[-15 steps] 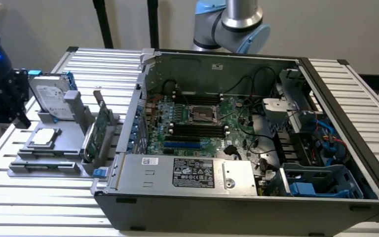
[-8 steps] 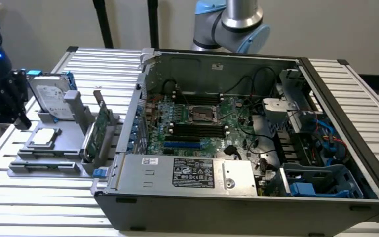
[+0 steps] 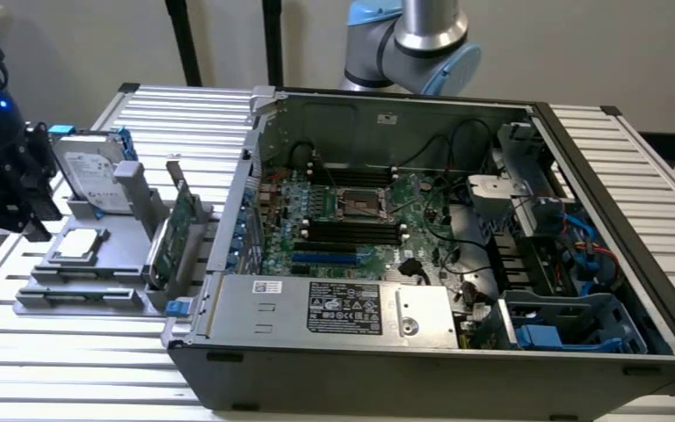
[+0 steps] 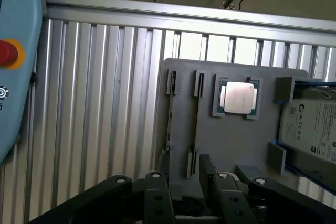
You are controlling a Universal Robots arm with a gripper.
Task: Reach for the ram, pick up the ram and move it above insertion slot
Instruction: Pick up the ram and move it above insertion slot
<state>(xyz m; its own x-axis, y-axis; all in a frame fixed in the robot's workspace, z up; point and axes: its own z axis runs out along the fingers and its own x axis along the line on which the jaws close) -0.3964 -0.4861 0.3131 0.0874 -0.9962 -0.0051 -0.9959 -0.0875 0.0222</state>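
The ram (image 4: 169,124) stands on edge in a groove of the grey holder (image 4: 241,145), showing as a thin greenish strip beside a second, dark groove. My gripper (image 4: 185,182) hovers above that end of the holder, open, with nothing between its black fingers (image 4: 157,195). In the exterior view the gripper (image 3: 15,189) hangs at the far left over the holder (image 3: 80,294), well away from the computer case. Inside the case, the black insertion slots (image 3: 350,230) lie side by side on the motherboard, just below the silver processor socket (image 3: 361,202).
On the holder also sit a loose processor (image 4: 239,98), a silver hard drive (image 4: 310,129) with blue rails, and an upright green card (image 3: 171,237) next to the case wall. A power supply (image 3: 337,308), cables and blue drive cages (image 3: 561,325) crowd the case. The ribbed aluminium table (image 4: 94,108) surrounds everything.
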